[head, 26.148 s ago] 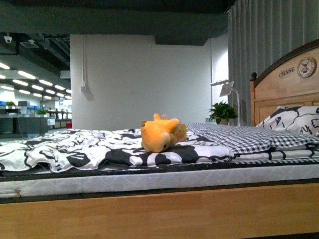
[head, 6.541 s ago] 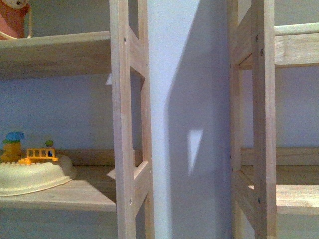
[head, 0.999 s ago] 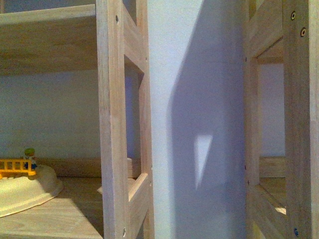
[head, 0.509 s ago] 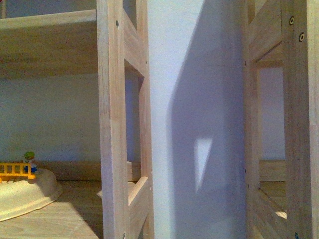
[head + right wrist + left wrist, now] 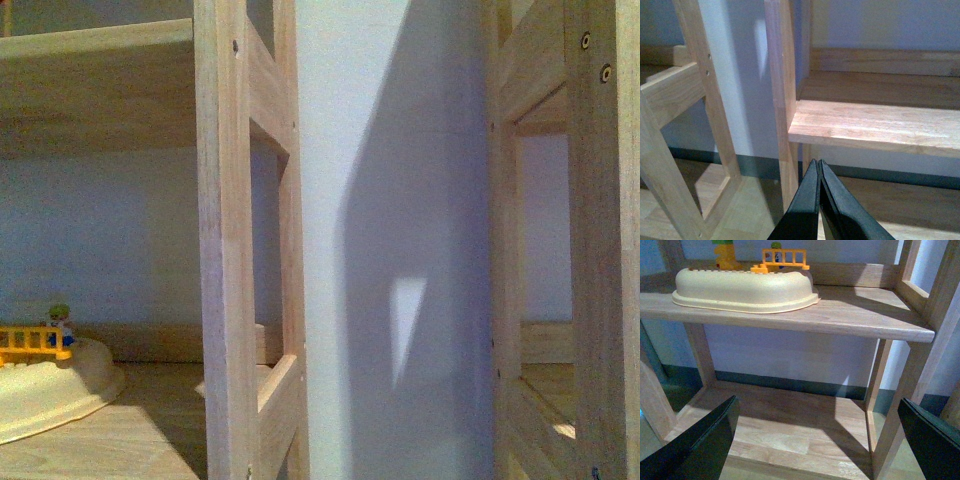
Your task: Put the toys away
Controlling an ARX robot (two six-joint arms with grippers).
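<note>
The orange-yellow plush animal is out of view in every frame. My left gripper [image 5: 820, 440] is open and empty, its two dark fingers [image 5: 700, 445] spread wide in front of the lower wooden shelf [image 5: 790, 425], below the shelf board that holds a cream base. My right gripper [image 5: 818, 172] is shut on nothing, its fingers pressed together in front of a bare wooden shelf board [image 5: 875, 122]. Neither gripper shows in the front view.
A cream plastic base [image 5: 745, 290] with a small yellow fence [image 5: 785, 257] and little figures sits on the left shelf board [image 5: 865, 315]; it also shows in the front view [image 5: 45, 385]. Wooden uprights [image 5: 225, 250] [image 5: 782, 75] and a white wall [image 5: 390, 200] stand close ahead.
The front view has barely shifted over the last second. Before that the camera came from the bed, where the plush lay, to close up on the shelves.
</note>
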